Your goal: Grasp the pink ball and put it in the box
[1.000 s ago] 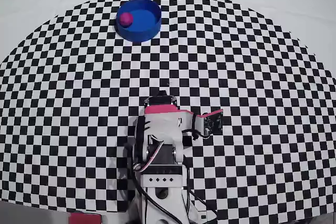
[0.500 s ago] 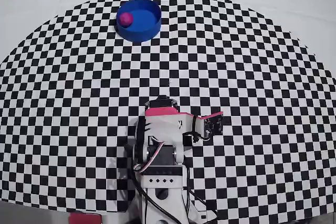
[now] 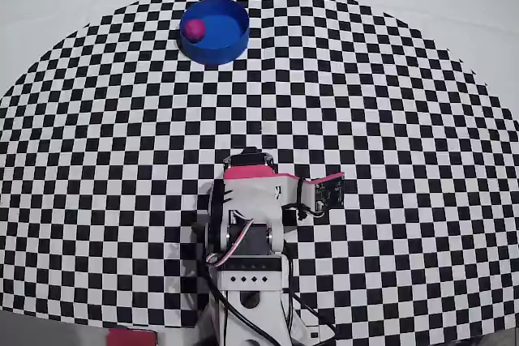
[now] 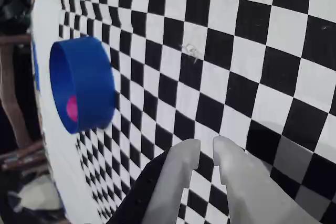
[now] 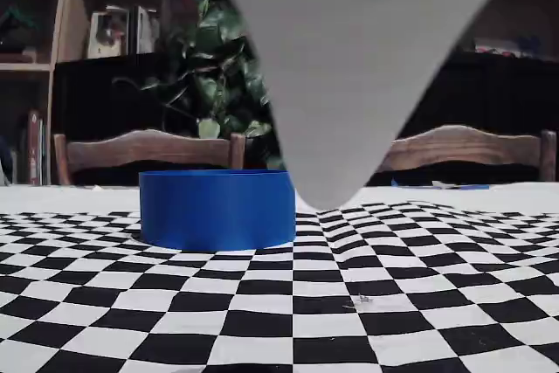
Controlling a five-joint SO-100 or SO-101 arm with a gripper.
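Observation:
The pink ball (image 3: 193,29) lies inside the box (image 3: 229,40), a round blue tub at the far side of the checkered mat in the overhead view. It rests against the box's left inner wall. In the wrist view the ball (image 4: 72,109) shows through the open mouth of the box (image 4: 92,85). The box's wall (image 5: 217,209) hides the ball in the fixed view. My arm (image 3: 251,200) is folded back near its base, far from the box. My gripper (image 4: 206,144) holds nothing, its grey fingers (image 4: 181,174) drawn almost together above the mat.
The black-and-white checkered mat (image 3: 389,119) covers the white table. A large blurred grey shape (image 5: 349,67) hangs down across the upper middle of the fixed view. Chairs (image 5: 148,148) and shelves stand behind the table.
The arm has drawn back very slightly toward its base. The ball and the box have not moved.

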